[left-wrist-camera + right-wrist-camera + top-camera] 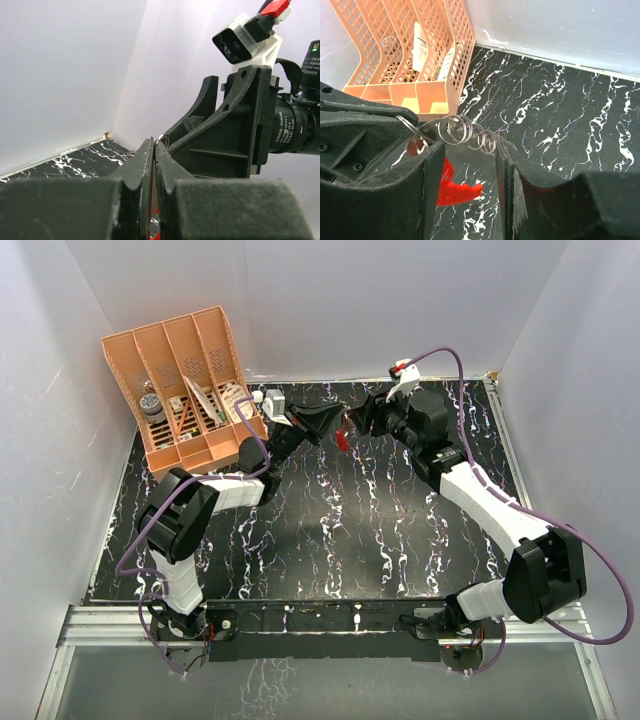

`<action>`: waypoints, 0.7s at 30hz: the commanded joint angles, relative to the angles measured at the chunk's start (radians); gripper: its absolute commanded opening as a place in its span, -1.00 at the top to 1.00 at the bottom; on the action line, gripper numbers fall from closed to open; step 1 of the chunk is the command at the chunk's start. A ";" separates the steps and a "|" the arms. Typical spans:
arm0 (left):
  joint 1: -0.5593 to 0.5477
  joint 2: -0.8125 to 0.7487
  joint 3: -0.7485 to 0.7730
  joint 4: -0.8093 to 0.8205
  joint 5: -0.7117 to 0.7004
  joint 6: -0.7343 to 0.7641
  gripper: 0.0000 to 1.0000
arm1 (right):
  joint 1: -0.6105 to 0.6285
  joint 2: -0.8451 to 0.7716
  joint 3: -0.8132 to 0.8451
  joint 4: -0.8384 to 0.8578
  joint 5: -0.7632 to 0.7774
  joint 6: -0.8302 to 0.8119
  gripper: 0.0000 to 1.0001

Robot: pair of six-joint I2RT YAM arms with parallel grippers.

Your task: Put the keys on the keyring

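Right wrist view: left tool [154, 147] clamps the stretched keyring [470, 134] coil, right tool [467, 150] spread apart around it, red key [455, 190] beneath.

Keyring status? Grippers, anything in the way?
Left gripper shut on wire coil. Right gripper open, coil stretched to its finger. Red piece hangs beneath, midair. Orange organizer off left, not in the way.

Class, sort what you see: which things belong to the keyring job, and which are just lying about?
Job:
- stretched wire coil
- red piece below it

Lying about:
- orange organiser
- bits stored in it
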 commanded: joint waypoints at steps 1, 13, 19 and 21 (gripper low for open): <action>-0.005 -0.088 -0.002 0.207 -0.063 0.008 1.00 | -0.006 -0.048 0.022 0.058 0.001 -0.008 0.13; -0.005 -0.094 -0.012 0.207 -0.086 -0.001 1.00 | -0.057 -0.081 0.011 0.136 -0.094 -0.010 0.14; -0.006 -0.098 -0.007 0.206 -0.084 -0.015 1.00 | -0.084 -0.088 -0.011 0.238 -0.303 -0.008 0.20; -0.005 -0.100 -0.004 0.206 -0.080 -0.019 1.00 | -0.093 -0.080 -0.009 0.247 -0.343 0.000 0.22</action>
